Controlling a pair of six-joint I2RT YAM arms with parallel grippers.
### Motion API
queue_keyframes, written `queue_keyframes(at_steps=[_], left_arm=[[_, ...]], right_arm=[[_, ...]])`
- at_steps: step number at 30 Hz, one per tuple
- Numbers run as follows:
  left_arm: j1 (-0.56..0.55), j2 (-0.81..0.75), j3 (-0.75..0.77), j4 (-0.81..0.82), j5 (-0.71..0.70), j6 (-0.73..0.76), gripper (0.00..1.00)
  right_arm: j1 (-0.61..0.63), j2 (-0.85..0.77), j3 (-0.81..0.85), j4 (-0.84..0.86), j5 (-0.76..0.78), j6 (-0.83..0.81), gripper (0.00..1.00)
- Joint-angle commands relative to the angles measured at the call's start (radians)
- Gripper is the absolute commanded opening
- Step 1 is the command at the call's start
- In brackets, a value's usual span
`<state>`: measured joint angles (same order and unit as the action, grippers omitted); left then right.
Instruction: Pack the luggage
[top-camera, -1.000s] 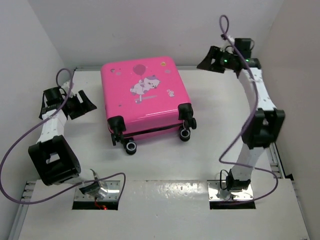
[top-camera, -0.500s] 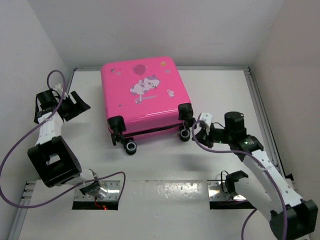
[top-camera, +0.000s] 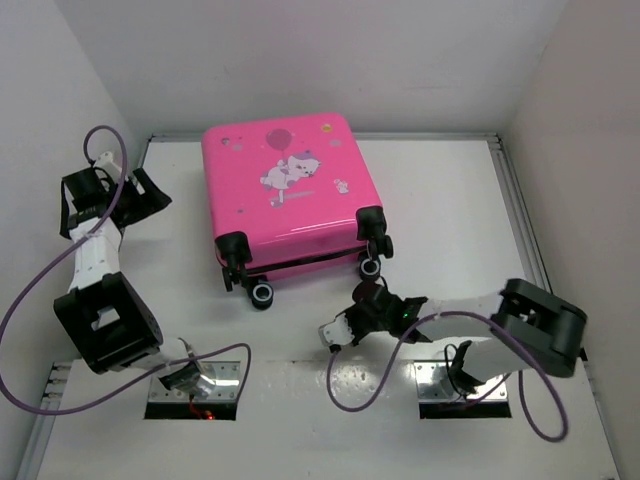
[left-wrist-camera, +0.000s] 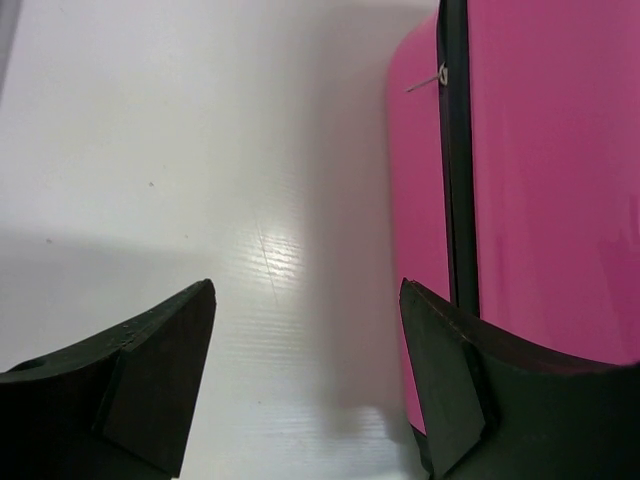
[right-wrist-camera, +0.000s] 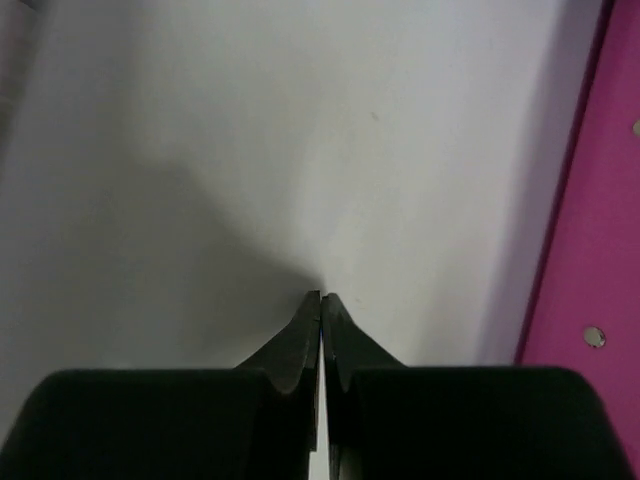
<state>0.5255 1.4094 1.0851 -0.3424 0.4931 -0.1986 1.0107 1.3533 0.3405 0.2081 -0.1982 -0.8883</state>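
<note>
Your left tool stands released beside the luggage, your right tool clenched on nothing above the tabletop; steady it before working the zipper seam.

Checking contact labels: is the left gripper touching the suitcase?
Apart. The top view shows bare table between the open left gripper and the suitcase.
</note>
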Motion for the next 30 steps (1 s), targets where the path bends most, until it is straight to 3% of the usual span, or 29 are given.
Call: queue_keyframes(at_steps=[1, 8, 12, 16, 21, 25, 30], left_arm=[[0.019, 0.011, 0.059, 0.043, 0.001, 0.024, 0.79], [0.028, 0.060, 0.090, 0.052, -0.008, 0.024, 0.79], [0.028, 0.095, 0.137, 0.052, -0.008, 0.013, 0.79], [0.028, 0.135, 0.167, 0.063, -0.008, 0.013, 0.79], [0.019, 0.145, 0.167, 0.072, -0.008, 0.013, 0.79], [-0.004, 0.163, 0.157, 0.082, -0.018, 0.013, 0.79], [-0.024, 0.184, 0.170, 0.082, -0.027, 0.013, 0.79]], right_arm=[[-0.003, 0.142, 0.034, 0.347, 0.284, -0.101, 0.00], [-0.084, 0.303, 0.025, 0.473, 0.371, -0.231, 0.00], [-0.148, 0.320, -0.006, 0.445, 0.359, -0.305, 0.00], [-0.294, 0.258, -0.107, 0.409, 0.342, -0.385, 0.00], [-0.475, 0.259, -0.121, 0.405, 0.315, -0.440, 0.00], [-0.618, 0.360, -0.075, 0.528, 0.303, -0.495, 0.00], [-0.684, 0.437, -0.043, 0.700, 0.211, -0.525, 0.00]])
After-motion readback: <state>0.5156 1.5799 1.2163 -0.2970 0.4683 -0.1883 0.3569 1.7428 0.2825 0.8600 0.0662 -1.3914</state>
